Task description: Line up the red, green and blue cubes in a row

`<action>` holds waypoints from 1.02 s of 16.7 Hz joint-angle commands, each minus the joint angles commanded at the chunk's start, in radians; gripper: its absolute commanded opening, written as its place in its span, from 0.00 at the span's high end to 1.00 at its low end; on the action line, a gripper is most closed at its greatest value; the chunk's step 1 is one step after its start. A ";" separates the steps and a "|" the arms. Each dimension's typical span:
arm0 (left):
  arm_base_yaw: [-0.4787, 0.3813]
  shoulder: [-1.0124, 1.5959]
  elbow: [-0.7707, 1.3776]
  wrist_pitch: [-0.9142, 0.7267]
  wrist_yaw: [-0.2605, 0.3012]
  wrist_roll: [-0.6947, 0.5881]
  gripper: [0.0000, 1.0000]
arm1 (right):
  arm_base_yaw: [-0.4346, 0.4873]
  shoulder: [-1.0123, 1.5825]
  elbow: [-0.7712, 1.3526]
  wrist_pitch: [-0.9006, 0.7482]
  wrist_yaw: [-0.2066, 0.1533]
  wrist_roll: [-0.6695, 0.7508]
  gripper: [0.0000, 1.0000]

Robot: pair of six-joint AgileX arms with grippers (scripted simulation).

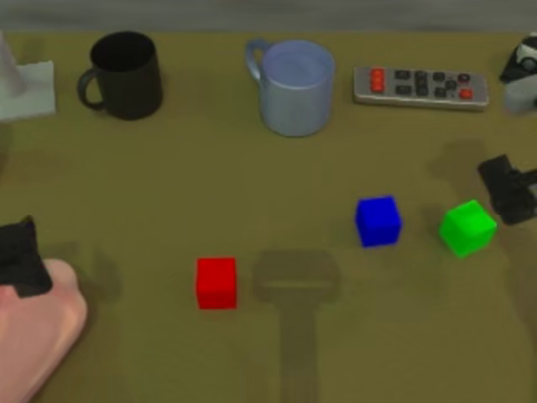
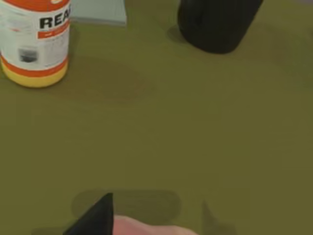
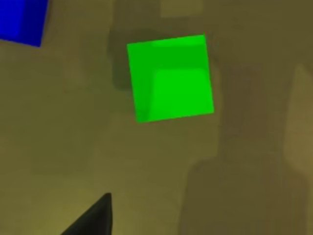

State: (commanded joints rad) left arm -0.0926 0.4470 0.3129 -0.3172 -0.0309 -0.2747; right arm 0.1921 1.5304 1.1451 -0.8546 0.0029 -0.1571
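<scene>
Green cube (image 3: 170, 78) fills right wrist view; red cube (image 1: 216, 282) shows only overhead.

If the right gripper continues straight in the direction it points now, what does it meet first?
Probably the small matte bright green cube: it lies directly ahead of the right gripper in the right wrist view, with bare table between. The gripper's height is unclear, so it might pass above.

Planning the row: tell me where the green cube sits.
In the top view the green cube sits on the table's right side, just right of the blue cube, with the right gripper close beside it.
</scene>
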 joint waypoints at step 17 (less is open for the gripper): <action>0.113 -0.447 -0.313 0.317 0.031 0.275 0.00 | 0.063 0.487 0.404 -0.249 -0.001 -0.054 0.00</action>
State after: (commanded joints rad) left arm 0.0200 0.0000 0.0000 0.0000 0.0000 0.0000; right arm 0.2556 2.0175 1.5491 -1.1041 0.0016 -0.2110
